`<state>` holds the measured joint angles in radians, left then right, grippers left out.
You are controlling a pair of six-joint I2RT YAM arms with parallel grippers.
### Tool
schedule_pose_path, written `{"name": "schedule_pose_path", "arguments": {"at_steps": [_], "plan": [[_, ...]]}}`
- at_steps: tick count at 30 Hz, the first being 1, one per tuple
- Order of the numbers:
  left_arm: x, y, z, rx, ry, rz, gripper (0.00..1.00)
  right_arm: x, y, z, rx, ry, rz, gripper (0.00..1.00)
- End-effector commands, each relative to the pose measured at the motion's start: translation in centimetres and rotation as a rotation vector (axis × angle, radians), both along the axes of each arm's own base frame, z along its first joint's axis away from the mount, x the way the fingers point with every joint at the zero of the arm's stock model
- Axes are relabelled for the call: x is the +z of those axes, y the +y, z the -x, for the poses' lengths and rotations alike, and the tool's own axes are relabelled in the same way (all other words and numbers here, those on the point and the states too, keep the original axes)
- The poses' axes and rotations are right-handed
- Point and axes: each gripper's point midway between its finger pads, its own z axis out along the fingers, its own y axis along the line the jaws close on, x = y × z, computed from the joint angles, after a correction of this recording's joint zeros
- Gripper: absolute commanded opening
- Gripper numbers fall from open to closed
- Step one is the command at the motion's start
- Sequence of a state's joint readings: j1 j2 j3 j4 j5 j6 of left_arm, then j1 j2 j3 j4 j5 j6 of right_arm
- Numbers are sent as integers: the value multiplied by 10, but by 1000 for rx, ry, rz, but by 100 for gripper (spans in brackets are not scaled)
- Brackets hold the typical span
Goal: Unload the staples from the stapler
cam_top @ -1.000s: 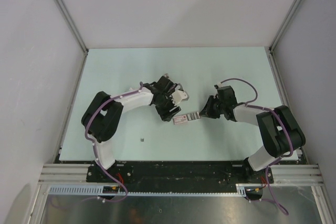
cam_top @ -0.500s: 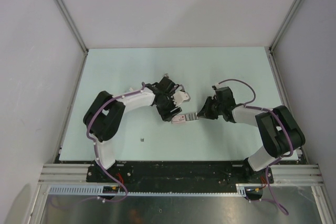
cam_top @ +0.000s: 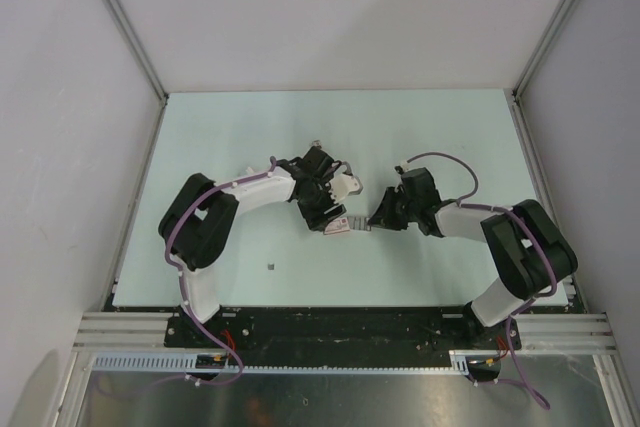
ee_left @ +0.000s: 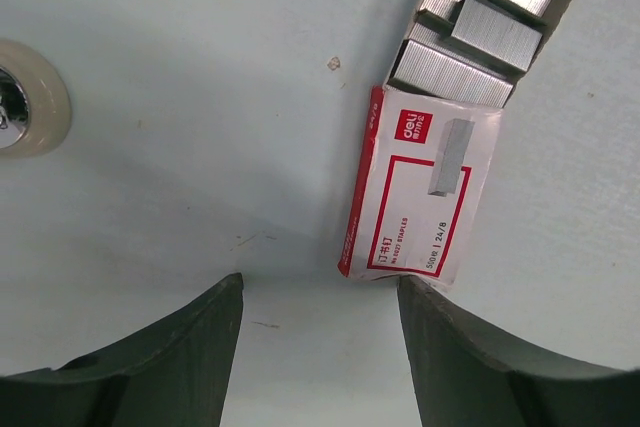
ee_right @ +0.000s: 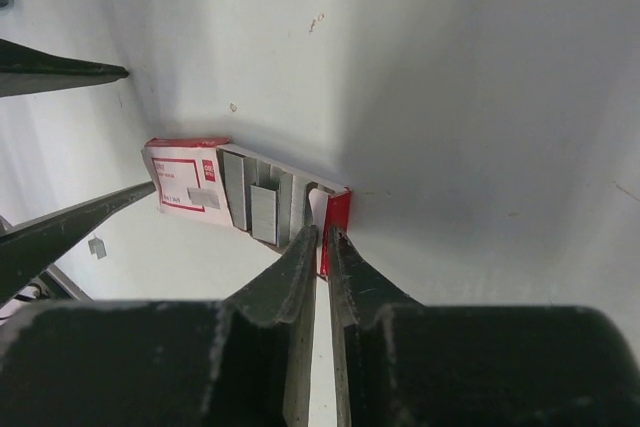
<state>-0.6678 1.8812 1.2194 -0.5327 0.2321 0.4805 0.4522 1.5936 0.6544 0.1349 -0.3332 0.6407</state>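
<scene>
The pale green table [cam_top: 240,137] fills the bay, and both arms reach in to meet at its middle. The left arm [cam_top: 215,212] comes in from one side and the right arm [cam_top: 500,232] from the other.

The left gripper [ee_left: 320,287] is spread wide and has nothing in it. One dark finger stands off to one side, the other at the near end of a red-and-white staple box [ee_left: 420,192] that lies flat on the table. The right gripper [ee_right: 320,237] is pressed almost closed, and its tips look pinched on the box's red end flap.

The stapler, as best I can judge, is not clearly in view. Neither gripper has hold of it, and I cannot see whether it is open.

The box's tray is drawn partly out, and grey staples [ee_left: 480,37] lie in it in short strips. A loose grey bit [cam_top: 271,266] sits alone toward the near edge, well apart from everything else.

I would say the real work is barely begun or stalled. The effort here goes into the box, and nothing shows staples coming from the stapler. It has yet to be grasped, opened and emptied.
</scene>
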Motion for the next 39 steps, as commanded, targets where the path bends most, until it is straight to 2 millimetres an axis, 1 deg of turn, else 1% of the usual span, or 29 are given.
{"name": "schedule_pose_path", "arguments": {"at_steps": [1, 5, 10, 13, 17, 21, 26, 29, 30, 32, 35, 37, 39], "plan": [[-4, -5, -6, -22, -28, 3, 68, 3, 17, 2, 20, -8, -44, 13], [-6, -4, -3, -28, -27, -1, 68, 3, 22, 4, 31, -7, -53, 13], [-6, -1, -1, -53, -32, -5, 68, 2, 23, 4, 36, -7, -61, 13], [-5, -1, 1, -89, -41, -2, 68, 2, 22, 0, 39, -15, -63, 12], [-6, 0, 1, -140, -57, -5, 68, 0, 15, -8, 46, -13, -56, 12], [-6, 1, 2, -201, -74, -6, 67, 2, 10, -18, 78, -26, -34, 13], [-2, -1, 0, -257, -102, -1, 66, 6, 17, -26, 141, -48, -8, 14], [3, -4, -4, -261, -117, 9, 67, 11, 24, -27, 176, -56, -7, 17], [6, -4, -4, -260, -121, 13, 69, 14, 25, -26, 183, -60, -6, 18], [13, -3, -4, -244, -130, 25, 77, 22, 22, -26, 181, -72, 1, 21], [29, 0, -6, -205, -147, 57, 87, 37, 11, -26, 159, -94, 22, 25], [44, 2, -8, -177, -163, 87, 94, 51, 7, -31, 141, -130, 28, 27], [56, 3, -8, -154, -166, 119, 98, 59, 4, -39, 124, -157, 39, 28]]}}
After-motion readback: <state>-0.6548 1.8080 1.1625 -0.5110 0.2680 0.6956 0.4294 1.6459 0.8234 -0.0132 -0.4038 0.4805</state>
